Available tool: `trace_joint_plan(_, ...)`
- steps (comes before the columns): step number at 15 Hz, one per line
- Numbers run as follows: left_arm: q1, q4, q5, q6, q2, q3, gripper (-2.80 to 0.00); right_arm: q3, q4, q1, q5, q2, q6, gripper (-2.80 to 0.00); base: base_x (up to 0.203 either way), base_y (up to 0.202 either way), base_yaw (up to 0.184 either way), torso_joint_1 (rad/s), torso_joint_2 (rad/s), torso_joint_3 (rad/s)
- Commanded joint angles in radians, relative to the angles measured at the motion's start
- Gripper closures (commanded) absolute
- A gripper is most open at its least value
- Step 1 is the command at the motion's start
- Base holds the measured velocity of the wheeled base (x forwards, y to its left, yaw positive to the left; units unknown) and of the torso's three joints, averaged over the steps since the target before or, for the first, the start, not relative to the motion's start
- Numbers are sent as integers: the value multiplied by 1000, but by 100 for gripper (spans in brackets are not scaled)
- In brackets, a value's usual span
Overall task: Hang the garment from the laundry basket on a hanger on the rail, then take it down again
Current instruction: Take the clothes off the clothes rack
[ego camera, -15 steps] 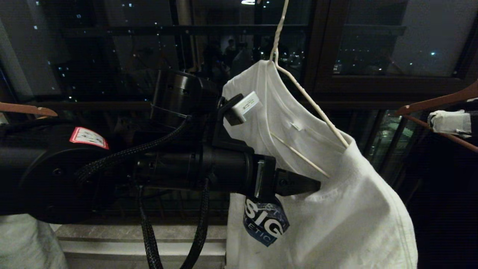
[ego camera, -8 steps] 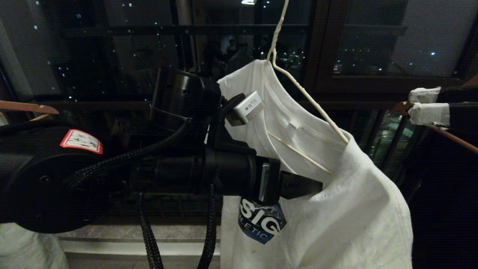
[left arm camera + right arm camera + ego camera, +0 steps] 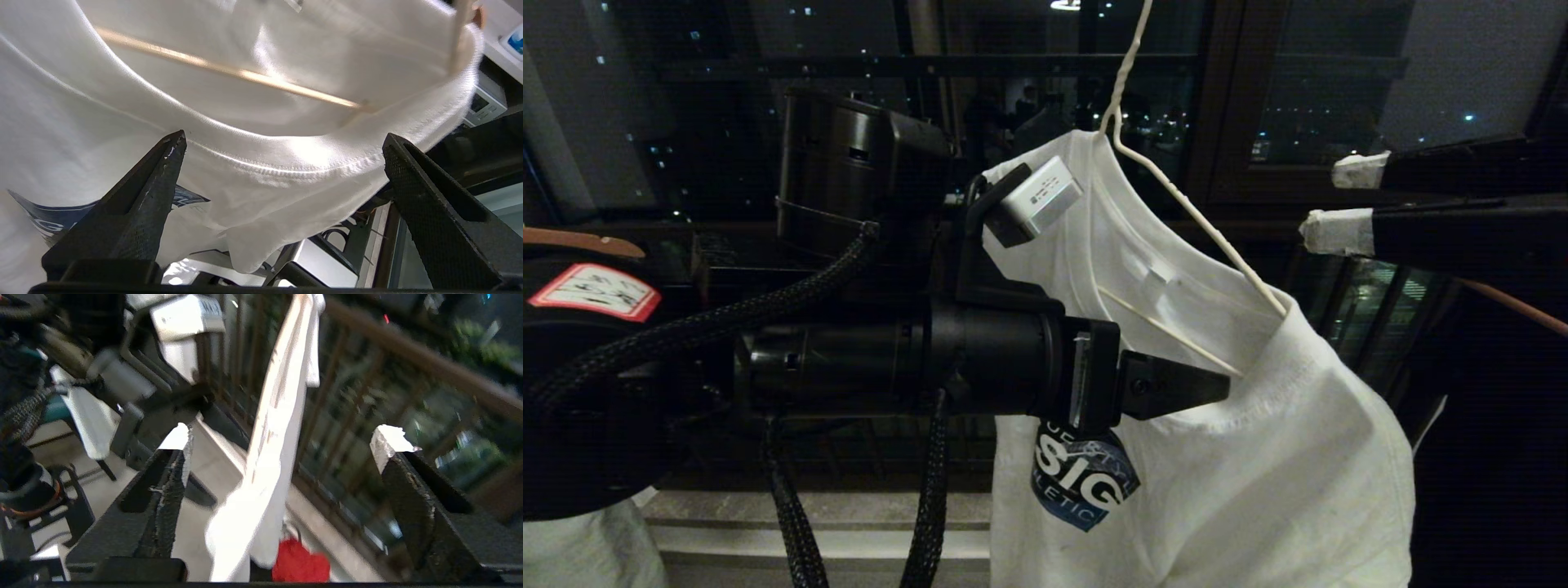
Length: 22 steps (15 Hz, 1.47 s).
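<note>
Two grippers stand released: your left gripper (image 3: 1217,384) at the garment (image 3: 1282,457) collar, right gripper (image 3: 1327,204) nearby. Shirt fully on the hanger (image 3: 1192,220); next, grasp the hanger's neck with the right gripper.

On the garment (image 3: 1258,457) hanging before me, the dark blue print (image 3: 1085,486) reads "SIG" in large white letters, with what looks like "LETIC" beneath it. The red-bordered sticker (image 3: 595,291) on my left arm (image 3: 686,384) carries marks I cannot read.
</note>
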Motion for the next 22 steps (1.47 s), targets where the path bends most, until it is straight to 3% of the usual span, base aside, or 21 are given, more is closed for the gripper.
trace_joint_plan(1,0,4,3,-3,-33,4,-280,-3,-24,1,4,32,-2,-280,0,0,0,0,0,0)
trace_joint_plan(5,14,33,149,0,-139,13,-280,-46,-43,1,32,94,-25,-280,0,0,0,0,0,0)
trace_joint_plan(8,31,165,169,7,-256,9,-280,-79,-44,15,35,143,-55,-280,0,0,0,0,0,0)
trace_joint_plan(11,63,224,204,37,-300,-16,-280,-114,-44,18,37,181,-62,-280,0,0,0,0,0,0)
trace_joint_plan(15,118,238,209,41,-339,-44,-280,-184,-57,17,42,248,-66,-280,0,0,0,0,0,0)
trace_joint_plan(19,123,273,213,66,-342,-48,-280,-202,-193,21,95,307,-57,-280,0,0,0,0,0,0)
trace_joint_plan(22,181,284,219,109,-337,-51,-280,-223,-253,22,103,351,-55,-280,0,0,0,0,0,0)
